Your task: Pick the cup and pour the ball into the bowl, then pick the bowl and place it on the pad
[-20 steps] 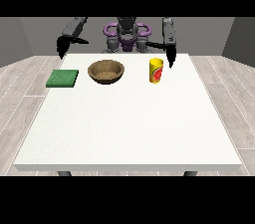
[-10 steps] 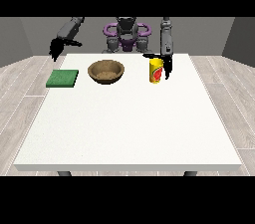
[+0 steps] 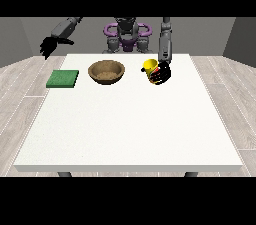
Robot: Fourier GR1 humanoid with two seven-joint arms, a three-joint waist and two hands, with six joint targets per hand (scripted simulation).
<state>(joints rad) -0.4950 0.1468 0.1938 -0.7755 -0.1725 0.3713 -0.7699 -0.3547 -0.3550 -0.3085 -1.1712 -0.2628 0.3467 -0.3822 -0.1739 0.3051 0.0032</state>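
One white table (image 3: 130, 119) carries one brown bowl (image 3: 106, 72), one green pad (image 3: 63, 78) and one yellow cup (image 3: 150, 68). The hand at the view's right (image 3: 162, 74) wraps the cup; the hand at the view's left (image 3: 49, 46) hangs off-table, fingers unclear. No readable writing.

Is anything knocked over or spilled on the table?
Nothing stands out. The yellow cup is tilted to the left with the hand at the view's right on it, the brown wooden bowl sits level, and the green square pad lies flat.

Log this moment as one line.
phase: grasping cup | hand at view's right: around yellow cup | bowl: untouched | pad: bare
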